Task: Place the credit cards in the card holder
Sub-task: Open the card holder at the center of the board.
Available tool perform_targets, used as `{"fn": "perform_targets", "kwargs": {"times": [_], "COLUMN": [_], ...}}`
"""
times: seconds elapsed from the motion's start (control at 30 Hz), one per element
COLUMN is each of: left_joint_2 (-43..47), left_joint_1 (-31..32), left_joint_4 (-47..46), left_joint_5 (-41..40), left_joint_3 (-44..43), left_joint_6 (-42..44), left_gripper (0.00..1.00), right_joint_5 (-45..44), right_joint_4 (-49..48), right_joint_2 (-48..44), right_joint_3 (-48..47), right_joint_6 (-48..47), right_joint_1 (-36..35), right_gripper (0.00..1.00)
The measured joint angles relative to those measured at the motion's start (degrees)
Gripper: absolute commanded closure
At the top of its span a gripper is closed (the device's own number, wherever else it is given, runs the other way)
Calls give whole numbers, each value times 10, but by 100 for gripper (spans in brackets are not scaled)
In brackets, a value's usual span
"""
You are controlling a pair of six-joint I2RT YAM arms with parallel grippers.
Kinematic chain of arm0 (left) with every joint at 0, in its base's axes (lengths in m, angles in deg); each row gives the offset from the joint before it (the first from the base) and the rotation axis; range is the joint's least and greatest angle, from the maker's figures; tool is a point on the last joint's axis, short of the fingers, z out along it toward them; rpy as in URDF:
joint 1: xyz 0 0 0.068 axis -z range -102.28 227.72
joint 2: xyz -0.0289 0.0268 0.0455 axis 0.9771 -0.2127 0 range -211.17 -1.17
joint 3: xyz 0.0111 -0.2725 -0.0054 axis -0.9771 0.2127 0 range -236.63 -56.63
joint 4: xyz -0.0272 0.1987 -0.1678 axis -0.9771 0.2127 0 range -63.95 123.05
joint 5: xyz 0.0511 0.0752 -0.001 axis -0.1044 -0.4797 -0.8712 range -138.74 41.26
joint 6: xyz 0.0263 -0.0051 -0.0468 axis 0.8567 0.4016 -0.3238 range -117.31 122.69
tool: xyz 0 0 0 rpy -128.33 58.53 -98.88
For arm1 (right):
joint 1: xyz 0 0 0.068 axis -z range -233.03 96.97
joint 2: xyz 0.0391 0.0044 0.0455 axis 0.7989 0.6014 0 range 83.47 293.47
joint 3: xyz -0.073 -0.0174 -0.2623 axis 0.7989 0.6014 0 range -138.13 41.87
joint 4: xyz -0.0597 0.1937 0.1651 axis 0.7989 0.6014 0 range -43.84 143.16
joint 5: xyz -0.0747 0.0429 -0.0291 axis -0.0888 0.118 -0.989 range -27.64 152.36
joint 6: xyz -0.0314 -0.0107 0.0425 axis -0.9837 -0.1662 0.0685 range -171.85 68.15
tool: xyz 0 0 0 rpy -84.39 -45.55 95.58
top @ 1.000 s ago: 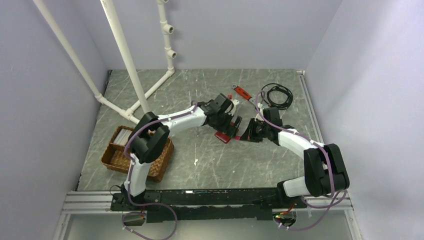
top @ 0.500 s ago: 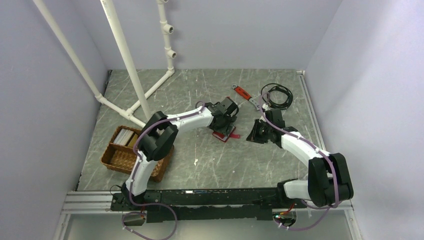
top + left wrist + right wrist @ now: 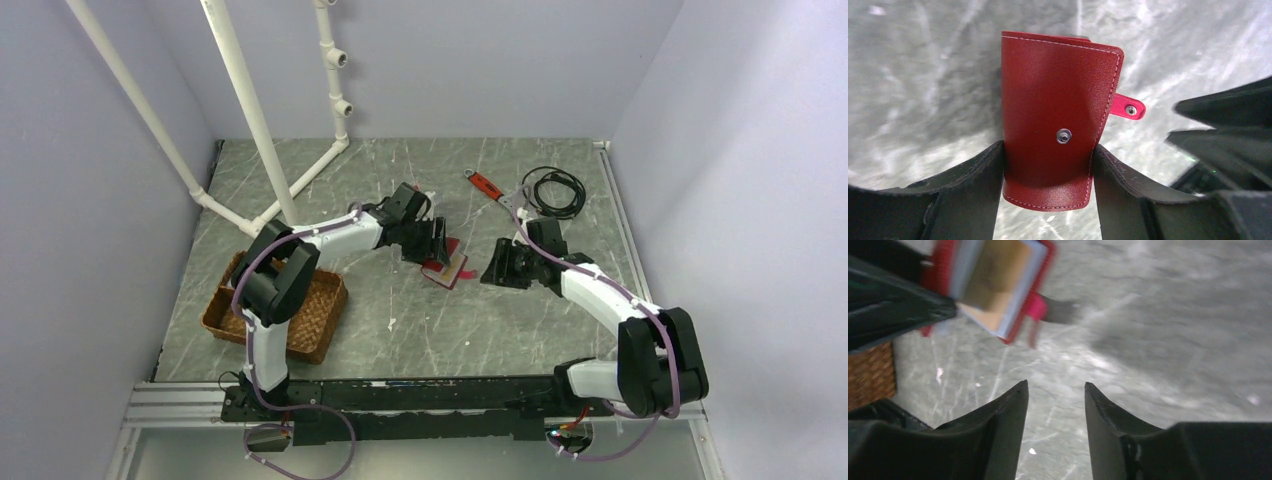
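Observation:
The red card holder (image 3: pixel 1055 100) sits upright between my left gripper's (image 3: pixel 1048 148) fingers, which press on both of its long sides; its snap stud and side tab face the camera. From above, the card holder (image 3: pixel 445 270) lies mid-table with my left gripper (image 3: pixel 436 252) on it. In the right wrist view the card holder (image 3: pixel 940 265) is open toward me, with a gold-brown credit card (image 3: pixel 995 272) in its clear sleeve. My right gripper (image 3: pixel 1055 385) hangs open over bare table, a short way right of the holder, with nothing between its fingers.
A brown wicker tray (image 3: pixel 322 300) sits at the front left, partly under the left arm. A red-handled wrench (image 3: pixel 485 185) and a coiled black cable (image 3: pixel 555 190) lie at the back right. White pipes (image 3: pixel 262 150) rise at the back left.
My left gripper closed from wide open onto the card holder. My right gripper, shut before, has opened and stayed to the holder's right.

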Motion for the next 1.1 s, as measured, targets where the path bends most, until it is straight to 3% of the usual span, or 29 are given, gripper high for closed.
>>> {"fn": "perform_targets", "kwargs": {"times": [0.13, 0.3, 0.47, 0.53, 0.7, 0.77, 1.1], "left_joint_2": [0, 0, -4, -9, -14, -14, 40], "left_joint_1": [-9, -16, -31, -35, -44, -44, -44], "left_joint_4": [-102, -194, -336, -372, -421, -419, -283], "left_joint_5": [95, 166, 230, 246, 268, 269, 224], "left_joint_3": [64, 120, 190, 207, 228, 228, 216], "left_joint_6": [-56, -120, -203, -228, -259, -254, -158], "left_gripper": [69, 69, 68, 64, 47, 43, 18], "right_joint_5": [41, 13, -38, -48, -59, -59, -61], "right_joint_4": [-25, -27, -24, -23, -26, -31, -57], "right_joint_2": [14, 43, 77, 93, 101, 98, 67], "right_joint_3": [-19, -55, -57, -57, -51, -43, -7], "right_joint_6": [-1, -1, -2, -1, 7, 11, 44], "right_joint_1": [-39, -68, -72, -75, -80, -81, -81], "right_gripper": [28, 23, 26, 33, 84, 98, 100]}}
